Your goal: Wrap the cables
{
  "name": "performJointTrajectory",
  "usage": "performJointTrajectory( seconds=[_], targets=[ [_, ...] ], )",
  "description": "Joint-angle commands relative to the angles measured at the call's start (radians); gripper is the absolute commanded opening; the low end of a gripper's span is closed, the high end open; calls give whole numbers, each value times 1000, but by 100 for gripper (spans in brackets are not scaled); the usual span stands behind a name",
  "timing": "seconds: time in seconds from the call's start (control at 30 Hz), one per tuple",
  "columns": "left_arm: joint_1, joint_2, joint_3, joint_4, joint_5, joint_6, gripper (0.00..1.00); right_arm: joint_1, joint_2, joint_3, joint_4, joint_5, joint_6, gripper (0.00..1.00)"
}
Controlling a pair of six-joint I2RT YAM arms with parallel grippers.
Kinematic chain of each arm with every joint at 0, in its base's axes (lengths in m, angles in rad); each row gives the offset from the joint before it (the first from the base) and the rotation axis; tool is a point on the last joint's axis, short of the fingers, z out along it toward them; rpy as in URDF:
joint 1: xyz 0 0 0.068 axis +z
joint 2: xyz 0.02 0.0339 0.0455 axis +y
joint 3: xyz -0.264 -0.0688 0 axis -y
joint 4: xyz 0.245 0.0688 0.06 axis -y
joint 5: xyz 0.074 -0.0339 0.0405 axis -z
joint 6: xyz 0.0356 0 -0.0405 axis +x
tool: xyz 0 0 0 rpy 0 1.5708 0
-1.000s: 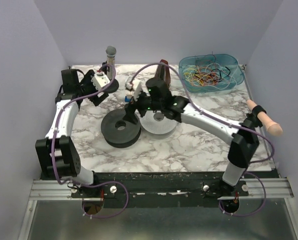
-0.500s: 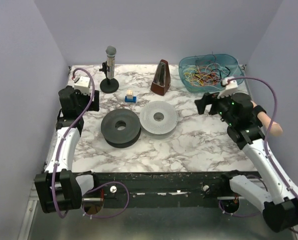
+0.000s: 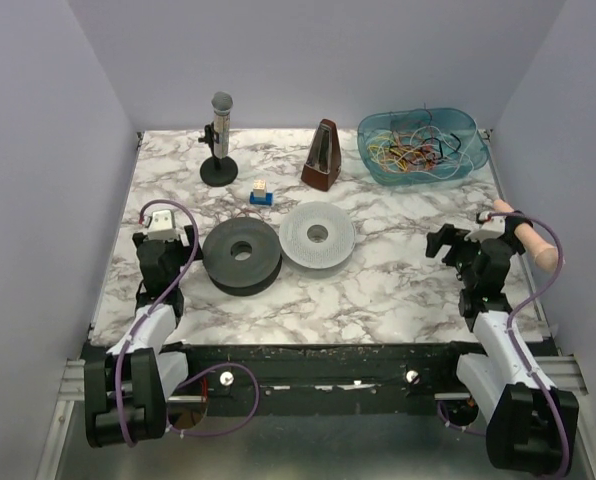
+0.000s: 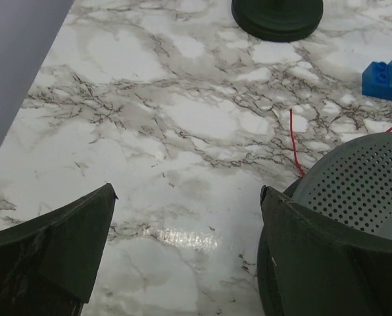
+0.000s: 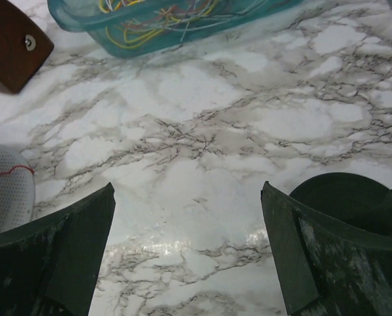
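On the surface: black spool, white spool just right of it.
Cables: tangled in a teal bin, well behind-right of the black spool.
Red strand: beside the black spool.
Left fingers: wide, empty, just left of it.
Right fingers: wide, empty, well right of it.

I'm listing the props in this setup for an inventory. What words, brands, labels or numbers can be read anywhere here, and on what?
None: no readable text in any view.
Metronome: any markings on its face are too small to tell.
Microphone, blue block, dark spool, white spool, bin of cables: no lettering visible.
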Motion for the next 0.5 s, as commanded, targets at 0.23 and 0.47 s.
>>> performJointTrajectory(
  seconds=[0.23, 0.47],
  targets=[
    [3, 70, -105, 409, 19, -51, 99, -5, 90, -187, 498, -15, 28, 100],
    [3, 93, -99, 430, 30, -42, 99, -5, 94, -192, 513, -17, 25, 100]
  ],
)
